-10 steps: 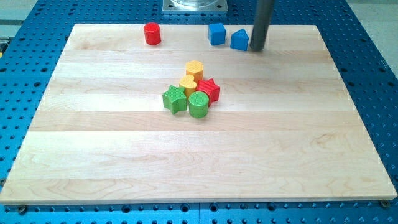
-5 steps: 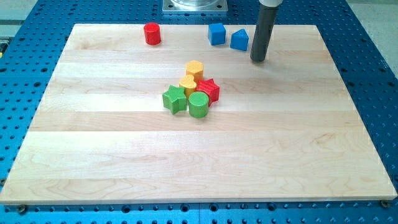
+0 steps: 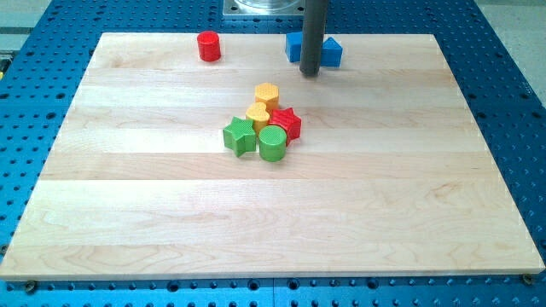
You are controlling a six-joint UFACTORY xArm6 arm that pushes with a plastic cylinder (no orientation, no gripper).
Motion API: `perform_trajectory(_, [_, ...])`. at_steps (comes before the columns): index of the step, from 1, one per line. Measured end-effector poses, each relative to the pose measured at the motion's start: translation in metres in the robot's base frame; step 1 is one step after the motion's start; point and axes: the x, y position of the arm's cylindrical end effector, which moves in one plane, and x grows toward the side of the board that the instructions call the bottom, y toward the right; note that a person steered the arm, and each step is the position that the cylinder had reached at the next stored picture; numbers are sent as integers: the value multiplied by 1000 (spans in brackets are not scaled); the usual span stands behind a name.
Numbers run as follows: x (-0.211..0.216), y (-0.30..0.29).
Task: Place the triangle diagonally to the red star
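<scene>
I am seen through one camera only, set high in front of the tabletop and tilted down at it. The whole wooden surface fits in view, its far edge at the view's top, where my mounting plate shows, cut off.

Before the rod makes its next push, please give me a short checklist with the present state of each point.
1. My tip visible: ok, it ends just below the two blue blocks.
2. Blue triangle located: ok, at my tip's upper right, partly hidden by the rod.
3. Blue cube clear of the push: cannot tell, the rod overlaps it.
4. Red star located: ok, in the central cluster.
5. Star's diagonal spots free: not ok on the left, where the yellow blocks and green cylinder sit.
6. Tip touching the triangle: cannot tell.
</scene>
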Motion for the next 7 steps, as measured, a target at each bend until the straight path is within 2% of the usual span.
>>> perform_trajectory(1, [16,41])
perform_trajectory(2, [-5,52])
perform_trajectory(6, [-27,19])
perform_trajectory(7, [-12,16])
